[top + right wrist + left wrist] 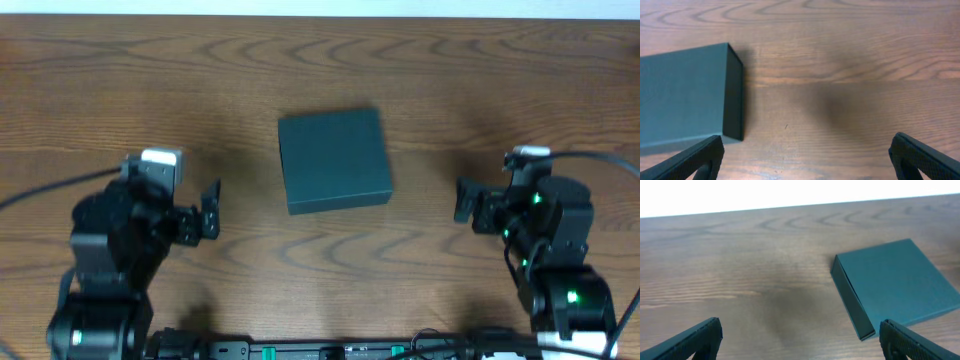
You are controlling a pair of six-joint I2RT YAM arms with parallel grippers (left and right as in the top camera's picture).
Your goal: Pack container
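The container (332,160) is a dark teal square box with its lid down, flat on the wooden table near the centre. My left gripper (210,210) stands open to its left, a short gap away, with nothing between the fingers. In the left wrist view the container (897,285) lies ahead to the right, and my left gripper (800,342) frames bare wood. My right gripper (463,200) is open to the box's right, also empty. In the right wrist view the container (687,95) fills the left side, while my right gripper (807,160) spans bare table.
The wooden table (450,80) stretches around the box on all sides. Cables (590,160) trail from the right arm, and a dark bar (330,350) runs along the near edge between the two arm bases.
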